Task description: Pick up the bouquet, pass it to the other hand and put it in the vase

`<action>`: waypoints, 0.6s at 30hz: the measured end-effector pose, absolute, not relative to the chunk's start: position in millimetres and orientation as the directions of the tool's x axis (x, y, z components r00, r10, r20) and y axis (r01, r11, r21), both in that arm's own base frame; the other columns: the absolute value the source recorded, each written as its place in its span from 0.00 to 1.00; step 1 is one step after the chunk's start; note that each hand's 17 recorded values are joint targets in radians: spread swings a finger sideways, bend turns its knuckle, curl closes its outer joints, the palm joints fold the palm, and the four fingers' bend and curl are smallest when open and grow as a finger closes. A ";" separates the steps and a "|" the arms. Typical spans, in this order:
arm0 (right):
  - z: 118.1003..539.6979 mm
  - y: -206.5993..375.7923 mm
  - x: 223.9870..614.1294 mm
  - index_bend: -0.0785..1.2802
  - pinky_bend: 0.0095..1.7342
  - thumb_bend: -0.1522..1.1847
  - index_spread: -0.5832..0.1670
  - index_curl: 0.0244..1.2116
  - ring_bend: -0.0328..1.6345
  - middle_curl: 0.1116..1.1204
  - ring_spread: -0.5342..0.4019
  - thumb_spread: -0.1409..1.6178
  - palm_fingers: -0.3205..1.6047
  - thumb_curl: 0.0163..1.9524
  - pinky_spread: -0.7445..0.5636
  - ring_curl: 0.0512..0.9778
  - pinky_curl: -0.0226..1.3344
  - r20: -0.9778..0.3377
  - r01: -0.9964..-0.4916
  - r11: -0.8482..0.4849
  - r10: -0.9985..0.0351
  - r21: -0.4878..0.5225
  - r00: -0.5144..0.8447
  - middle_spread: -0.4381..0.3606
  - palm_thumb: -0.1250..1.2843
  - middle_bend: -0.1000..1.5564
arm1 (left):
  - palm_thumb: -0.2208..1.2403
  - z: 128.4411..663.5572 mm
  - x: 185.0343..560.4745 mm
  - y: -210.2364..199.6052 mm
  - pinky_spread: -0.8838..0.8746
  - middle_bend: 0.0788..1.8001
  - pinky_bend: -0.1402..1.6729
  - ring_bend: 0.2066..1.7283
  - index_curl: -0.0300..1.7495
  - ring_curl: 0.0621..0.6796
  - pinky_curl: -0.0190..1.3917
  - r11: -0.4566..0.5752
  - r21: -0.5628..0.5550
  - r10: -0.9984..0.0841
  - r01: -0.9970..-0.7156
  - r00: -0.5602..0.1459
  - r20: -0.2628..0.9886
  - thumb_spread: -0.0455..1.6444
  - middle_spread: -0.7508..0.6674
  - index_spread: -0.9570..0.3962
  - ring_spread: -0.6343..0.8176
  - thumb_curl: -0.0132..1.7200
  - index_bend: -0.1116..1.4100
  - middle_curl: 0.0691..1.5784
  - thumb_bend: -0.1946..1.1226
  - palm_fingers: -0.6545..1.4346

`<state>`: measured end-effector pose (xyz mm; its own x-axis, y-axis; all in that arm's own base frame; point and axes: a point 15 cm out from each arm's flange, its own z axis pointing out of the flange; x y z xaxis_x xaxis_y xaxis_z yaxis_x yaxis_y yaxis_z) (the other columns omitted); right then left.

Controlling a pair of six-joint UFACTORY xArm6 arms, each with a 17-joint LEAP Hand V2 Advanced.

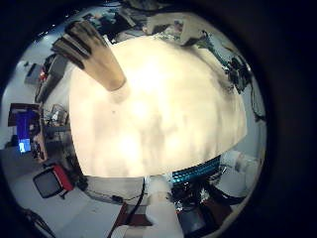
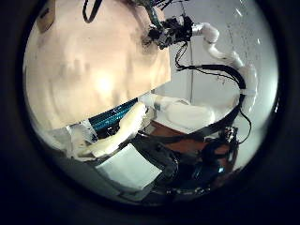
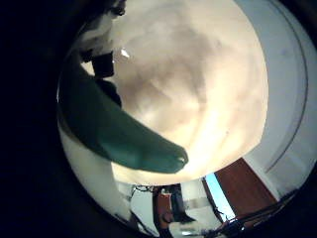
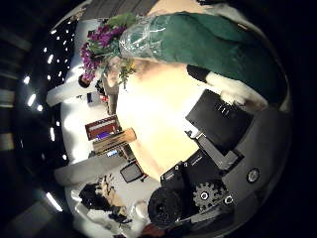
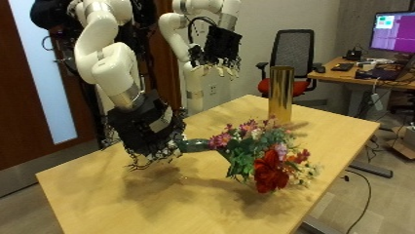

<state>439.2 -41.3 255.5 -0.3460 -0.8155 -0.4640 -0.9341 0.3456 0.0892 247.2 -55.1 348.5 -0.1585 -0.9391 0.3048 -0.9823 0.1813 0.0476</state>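
Note:
In the outside view a bouquet of red, pink and purple flowers with a dark green wrapped stem is held low over the wooden table. My right hand is shut on the stem end, fingers curled round it. The green wrap crosses the right little finger side palm view. The flowers and wrap show in the right thumb side view. A tall gold vase stands upright at the table's far side, seen also as vase. My left hand hangs open high above the table, apart from both.
Behind the table stand an office chair and a desk with a monitor. The flower heads reach close to the table's near edge.

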 end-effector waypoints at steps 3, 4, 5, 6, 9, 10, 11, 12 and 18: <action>279.2 -32.2 436.3 0.83 0.78 0.11 0.41 0.75 0.88 0.64 0.36 0.44 0.76 0.40 0.41 0.60 0.53 -0.519 -0.944 0.325 -0.798 0.059 -0.307 0.36 0.95 0.87 | 0.46 352.8 249.6 -51.2 0.81 0.07 0.17 0.15 0.28 0.22 0.15 0.167 0.038 -0.941 -0.985 -0.148 0.303 0.58 0.86 0.85 0.84 0.19 0.26 0.16 0.13 0.41; 287.4 -26.2 433.7 0.82 0.78 0.10 0.41 0.75 0.88 0.64 0.36 0.43 0.76 0.41 0.41 0.60 0.54 -0.545 -0.948 0.312 -0.787 0.055 -0.291 0.36 0.95 0.87 | 0.46 354.5 251.1 -49.9 0.81 0.07 0.17 0.15 0.28 0.22 0.15 0.163 0.033 -0.942 -0.986 -0.146 0.302 0.58 0.86 0.85 0.84 0.19 0.26 0.16 0.13 0.41; 296.0 -21.4 431.3 0.82 0.78 0.10 0.41 0.76 0.88 0.64 0.36 0.41 0.76 0.41 0.41 0.60 0.54 -0.569 -0.953 0.300 -0.776 0.049 -0.273 0.37 0.95 0.87 | 0.46 355.8 252.5 -47.9 0.81 0.07 0.17 0.15 0.28 0.22 0.15 0.155 0.031 -0.943 -0.987 -0.139 0.302 0.58 0.86 0.85 0.84 0.19 0.26 0.16 0.13 0.41; 304.4 -17.2 430.0 0.82 0.77 0.11 0.41 0.76 0.88 0.64 0.36 0.40 0.76 0.42 0.41 0.60 0.55 -0.592 -0.957 0.289 -0.765 0.040 -0.256 0.37 0.95 0.87 | 0.46 358.1 254.5 -45.9 0.81 0.07 0.17 0.14 0.28 0.21 0.15 0.146 0.026 -0.944 -0.989 -0.131 0.303 0.58 0.86 0.85 0.84 0.19 0.27 0.16 0.13 0.41; 335.4 -8.9 428.7 0.82 0.77 0.10 0.41 0.77 0.88 0.63 0.36 0.37 0.76 0.43 0.41 0.60 0.55 -0.663 -0.965 0.264 -0.723 -0.004 -0.195 0.38 0.96 0.88 | 0.46 366.4 260.0 -48.5 0.81 0.07 0.17 0.14 0.28 0.22 0.14 0.135 0.007 -0.937 -0.991 -0.126 0.327 0.58 0.84 0.84 0.83 0.19 0.27 0.17 0.13 0.42; 347.7 -3.6 427.3 0.82 0.76 0.10 0.41 0.77 0.88 0.63 0.36 0.36 0.76 0.43 0.41 0.60 0.56 -0.689 -0.966 0.257 -0.704 -0.018 -0.174 0.38 0.96 0.88 | 0.46 369.3 262.0 -48.1 0.80 0.08 0.17 0.14 0.28 0.22 0.14 0.130 0.000 -0.934 -0.992 -0.122 0.335 0.58 0.83 0.84 0.83 0.19 0.27 0.17 0.13 0.42; 358.8 1.6 425.0 0.82 0.76 0.10 0.41 0.78 0.88 0.63 0.36 0.34 0.76 0.44 0.41 0.60 0.56 -0.714 -0.969 0.247 -0.684 -0.031 -0.151 0.38 0.96 0.88 | 0.46 373.4 264.6 -45.5 0.80 0.07 0.17 0.15 0.28 0.21 0.14 0.118 -0.010 -0.933 -0.993 -0.114 0.342 0.58 0.83 0.83 0.83 0.19 0.27 0.17 0.13 0.42; 369.4 6.9 423.1 0.82 0.75 0.10 0.41 0.78 0.88 0.63 0.36 0.33 0.76 0.45 0.41 0.60 0.57 -0.737 -0.971 0.233 -0.665 -0.051 -0.121 0.38 0.96 0.88 | 0.46 379.0 266.9 -43.4 0.80 0.08 0.17 0.15 0.28 0.22 0.14 0.105 -0.023 -0.930 -0.994 -0.106 0.352 0.59 0.83 0.83 0.82 0.19 0.28 0.17 0.13 0.43; 426.8 30.6 412.9 0.82 0.74 0.10 0.42 0.80 0.88 0.63 0.36 0.28 0.76 0.46 0.40 0.60 0.60 -0.833 -0.967 0.177 -0.550 -0.185 0.059 0.38 0.95 0.88 | 0.45 405.3 281.5 -44.9 0.78 0.09 0.16 0.16 0.29 0.21 0.13 0.059 -0.083 -0.897 -0.995 -0.089 0.433 0.59 0.78 0.81 0.80 0.19 0.29 0.17 0.13 0.45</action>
